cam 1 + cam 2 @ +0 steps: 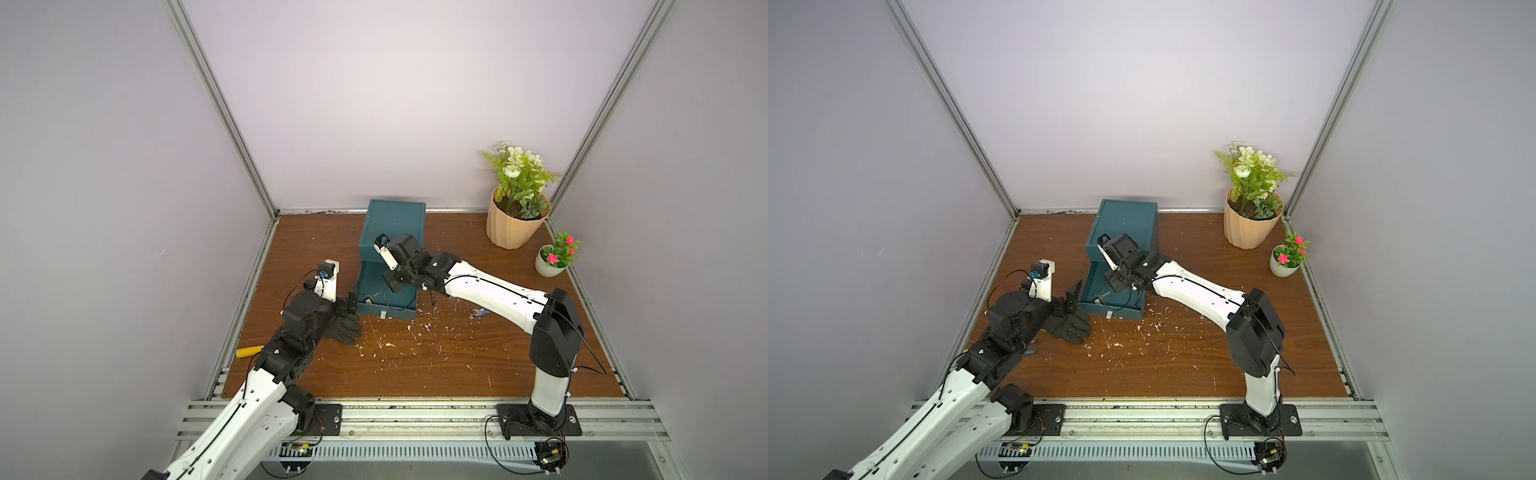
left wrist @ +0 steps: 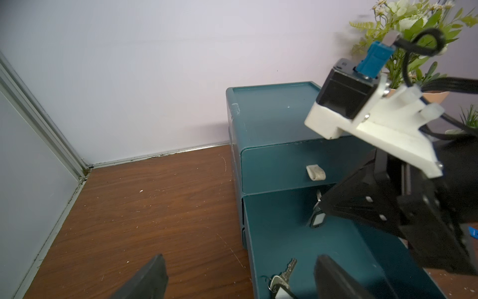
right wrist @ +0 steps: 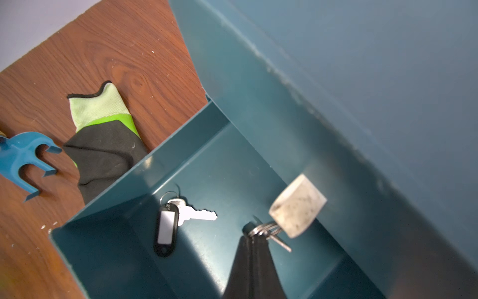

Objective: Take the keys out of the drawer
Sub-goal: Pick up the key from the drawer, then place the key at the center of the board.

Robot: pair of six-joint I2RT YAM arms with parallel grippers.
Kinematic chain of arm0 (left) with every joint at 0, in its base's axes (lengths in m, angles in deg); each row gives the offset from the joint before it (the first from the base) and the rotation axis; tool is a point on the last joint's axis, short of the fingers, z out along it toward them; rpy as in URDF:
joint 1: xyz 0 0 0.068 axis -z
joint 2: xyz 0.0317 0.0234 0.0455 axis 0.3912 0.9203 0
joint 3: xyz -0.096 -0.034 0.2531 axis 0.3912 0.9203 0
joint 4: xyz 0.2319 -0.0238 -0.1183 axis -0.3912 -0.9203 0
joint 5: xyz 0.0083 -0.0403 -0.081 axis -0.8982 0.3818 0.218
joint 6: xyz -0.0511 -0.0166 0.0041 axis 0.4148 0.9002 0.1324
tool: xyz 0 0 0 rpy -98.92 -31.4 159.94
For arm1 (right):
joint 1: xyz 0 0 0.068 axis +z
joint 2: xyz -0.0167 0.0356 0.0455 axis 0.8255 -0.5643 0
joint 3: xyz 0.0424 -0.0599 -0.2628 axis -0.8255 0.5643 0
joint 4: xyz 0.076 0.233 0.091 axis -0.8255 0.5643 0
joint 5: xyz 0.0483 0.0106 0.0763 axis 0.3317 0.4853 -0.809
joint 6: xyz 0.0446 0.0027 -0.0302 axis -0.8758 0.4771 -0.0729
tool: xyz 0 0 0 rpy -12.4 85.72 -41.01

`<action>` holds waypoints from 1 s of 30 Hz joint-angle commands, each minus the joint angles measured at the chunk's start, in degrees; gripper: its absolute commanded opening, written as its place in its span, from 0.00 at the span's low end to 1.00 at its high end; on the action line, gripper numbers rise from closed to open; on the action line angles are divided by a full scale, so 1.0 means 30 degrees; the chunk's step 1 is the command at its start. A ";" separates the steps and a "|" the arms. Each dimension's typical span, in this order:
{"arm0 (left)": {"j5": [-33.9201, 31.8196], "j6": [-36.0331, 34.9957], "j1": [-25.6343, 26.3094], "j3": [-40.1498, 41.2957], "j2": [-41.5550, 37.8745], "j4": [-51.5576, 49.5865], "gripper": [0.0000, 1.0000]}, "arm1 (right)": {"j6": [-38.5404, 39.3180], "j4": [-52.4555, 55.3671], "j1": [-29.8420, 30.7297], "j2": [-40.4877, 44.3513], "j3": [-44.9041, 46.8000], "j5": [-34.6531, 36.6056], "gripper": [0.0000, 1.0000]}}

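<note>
Step in hand: I judge this the lift-out; my right jaws (image 3: pixel 254 234) are together, pinched on the ring of one set of keys (image 3: pixel 269 230) already lifted well above the open drawer's floor.
Left jaws: my left jaws (image 2: pixel 238 277) stand wide apart with nothing between them, just beside the drawer's side wall, above the counter (image 1: pixel 436 361).
Keys in the drawer: a second key with a black tag (image 3: pixel 166 229) lies flat on the drawer floor, near its front corner, untouched.
Keys already out: a small blue-tagged thing (image 1: pixel 480 312) lies on the counter under my right arm; probably a key, too small to be sure.
Next move: raise the pinched ring straight up, clear of the grubby pull tab (image 3: pixel 297 205) on the drawer above, then carry it over the wall to the counter.
Hidden: the tag of the held set is behind my own fingers; I cannot tell its colour.
Nearby: a black and green glove (image 3: pixel 103 139) and a blue plastic fork-like tool (image 3: pixel 23 158) lie outside the drawer.
</note>
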 commanded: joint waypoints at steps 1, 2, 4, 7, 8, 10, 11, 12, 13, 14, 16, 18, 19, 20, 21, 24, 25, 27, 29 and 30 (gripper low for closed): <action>0.0356 0.0051 -0.0193 0.0072 0.0004 0.0941 0.91 | -0.0108 -0.0130 -0.0035 0.1613 -0.0508 0.0226 0.00; 0.0589 -0.0043 -0.0193 0.0108 0.0011 0.1024 0.91 | -0.0108 -0.0049 -0.0050 0.1680 -0.0483 0.0303 0.00; 0.1051 -0.0188 -0.0192 0.0217 0.0106 0.1156 0.90 | -0.0057 0.0210 -0.0043 0.1796 -0.0555 0.0452 0.00; 0.1449 -0.0200 -0.0192 0.0222 0.0299 0.1423 0.90 | 0.0268 0.0641 -0.0051 0.1937 -0.0710 0.0596 0.00; 0.1697 -0.0277 -0.0185 0.0179 0.0355 0.1553 0.90 | 0.0324 0.0742 -0.0050 0.2011 -0.0720 0.0658 0.00; 0.2117 -0.0380 -0.0166 0.0018 0.0559 0.1774 0.89 | 0.0361 0.0736 -0.0079 0.2176 -0.0615 0.0665 0.00; 0.2307 -0.0454 -0.0192 -0.0056 0.0705 0.1848 0.89 | 0.0430 0.0721 -0.0104 0.2288 -0.0526 0.0551 0.00; 0.2448 -0.0498 -0.0163 -0.0126 0.0829 0.1879 0.89 | 0.0532 0.0674 -0.0136 0.2366 -0.0429 0.0410 0.00; 0.2619 -0.0584 -0.0165 -0.0216 0.0945 0.1909 0.89 | 0.0634 0.0636 -0.0164 0.2434 -0.0384 0.0256 0.00; 0.2784 -0.0697 -0.0172 -0.0296 0.1137 0.1945 0.89 | 0.0801 0.0589 -0.0195 0.2512 -0.0335 0.0070 0.00; 0.3264 -0.0932 -0.0164 -0.0464 0.1444 0.2012 0.88 | 0.1101 0.0524 -0.0225 0.2712 -0.0188 -0.0251 0.00; 0.3834 -0.1174 -0.0163 -0.0603 0.1755 0.2166 0.88 | 0.1254 0.0358 -0.0263 0.2988 0.0179 -0.0500 0.00; 0.4048 -0.1261 -0.0167 -0.0691 0.1938 0.2241 0.88 | 0.1200 0.0259 -0.0324 0.3199 0.0456 -0.0591 0.00; 0.4203 -0.1319 -0.0164 -0.0763 0.2094 0.2344 0.88 | 0.1104 0.0131 -0.0386 0.3445 0.0803 -0.0602 0.00; 0.4344 -0.1375 -0.0163 -0.0837 0.2239 0.2459 0.88 | 0.0969 0.0003 -0.0442 0.3744 0.1147 -0.0605 0.00; 0.5068 -0.1722 -0.0124 -0.1171 0.2802 0.2813 0.88 | 0.0332 -0.0515 -0.0761 0.4787 0.2529 -0.0743 0.00; 0.5228 -0.1793 -0.0087 -0.1252 0.2999 0.2901 0.88 | 0.0143 -0.0642 -0.0883 0.5100 0.2929 -0.0794 0.00; 0.5531 -0.1952 0.0025 -0.1519 0.3500 0.3086 0.87 | -0.0286 -0.0801 -0.1224 0.5842 0.3920 -0.0826 0.00; 0.5969 -0.2226 0.0237 -0.1700 0.3930 0.3309 0.87 | -0.0607 -0.0748 -0.1599 0.6476 0.4710 -0.0833 0.00; 0.6146 -0.2418 0.0396 -0.1807 0.4199 0.3427 0.87 | -0.0753 -0.0653 -0.1805 0.6807 0.5131 -0.0803 0.00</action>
